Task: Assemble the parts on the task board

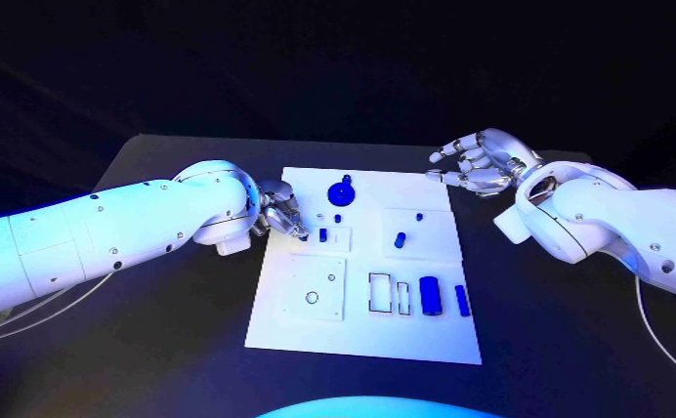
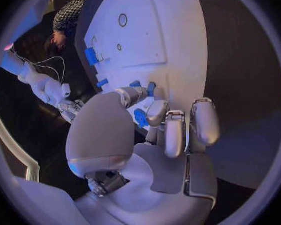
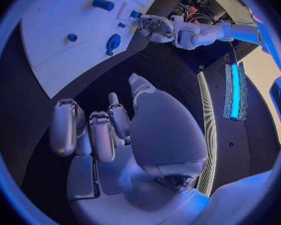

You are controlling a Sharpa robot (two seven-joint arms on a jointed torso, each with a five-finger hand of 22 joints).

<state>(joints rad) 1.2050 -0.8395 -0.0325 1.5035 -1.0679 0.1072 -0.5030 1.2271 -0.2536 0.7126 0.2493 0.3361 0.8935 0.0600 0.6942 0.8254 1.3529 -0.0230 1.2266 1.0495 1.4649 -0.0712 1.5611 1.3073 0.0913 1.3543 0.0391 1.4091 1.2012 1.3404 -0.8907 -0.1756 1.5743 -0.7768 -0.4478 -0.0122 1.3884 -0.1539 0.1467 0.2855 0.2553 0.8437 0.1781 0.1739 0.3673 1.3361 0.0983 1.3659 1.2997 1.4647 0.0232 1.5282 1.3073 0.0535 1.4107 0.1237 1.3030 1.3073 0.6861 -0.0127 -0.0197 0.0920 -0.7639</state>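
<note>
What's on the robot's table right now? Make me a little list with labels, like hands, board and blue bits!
Table: black
Task board: white plate in the middle of the table
Blue parts: a round part at the far end, a cylinder and a slim bar near the right edge
Left hand: at the board's left edge, holding nothing visible
Right hand: raised beyond the board's far right corner, fingers apart, holding nothing

Robot demonstration stand under stage lighting

A black table (image 1: 169, 340) stood in a darkened room washed in blue light; at its centre lay a white task board (image 1: 423, 335), two white robot arms reached in from nine and three o'clock, and cables trailed beside them.
</note>
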